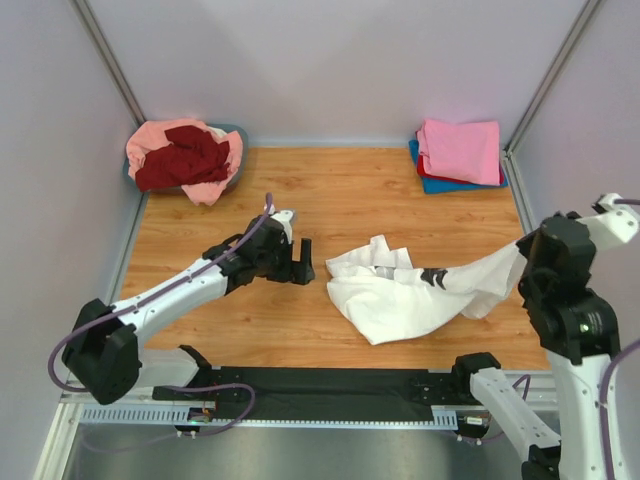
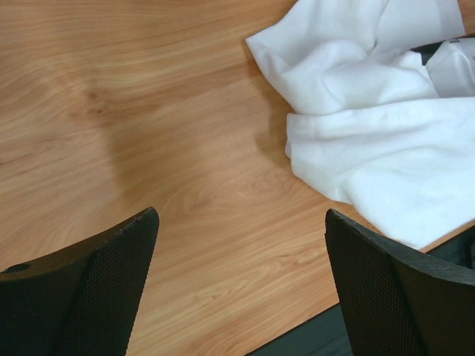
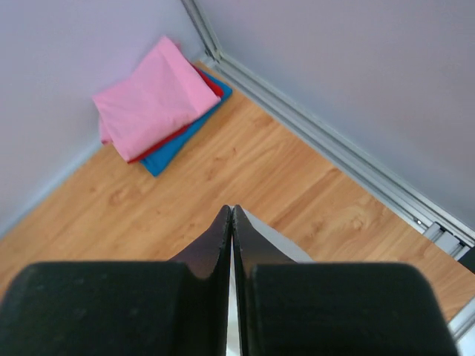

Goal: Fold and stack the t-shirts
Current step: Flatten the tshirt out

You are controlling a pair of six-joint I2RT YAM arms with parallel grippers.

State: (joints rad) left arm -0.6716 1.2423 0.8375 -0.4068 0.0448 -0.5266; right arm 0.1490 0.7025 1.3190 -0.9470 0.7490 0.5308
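Off-white t-shirt (image 1: 400,290): one item, crumpled, lying on the bench (image 1: 330,200) at centre-right, between the two arms. Its black graphic (image 1: 433,277) is partly visible among the folds.

Right hand (image 3: 232,211): fingers (image 3: 208,252) pressed together. A sliver of pale cloth shows at and just below the tips in the right wrist view. In the top view, one end of the off-white t-shirt is drawn out and lifted towards this hand at the right edge of the bench, while the rest of the shirt lies bunched on the wood. The hand pinches that end.

Left hand (image 2: 241,213): fingers (image 2: 104,297) spread wide, with nothing between them. It hangs over bare wood just left of the off-white t-shirt (image 2: 371,133) and does not touch it. The nearest fold lies ahead of the hand and to its right in the left wrist view.

Folded stack, far right corner of the bench, well apart from both hands:
- bright pink t-shirt (image 1: 460,150), on top
- red t-shirt (image 1: 422,168), in the middle, only its edge showing
- blue t-shirt (image 1: 450,185), at the bottom, its border showing on the near and left sides

Tub (image 1: 238,135): grey-blue, in the far left corner of the bench. It holds a salmon-pink t-shirt (image 1: 160,140), unfolded and spilling over the rim. A dark red t-shirt (image 1: 185,160), also unfolded, is heaped on top of it.
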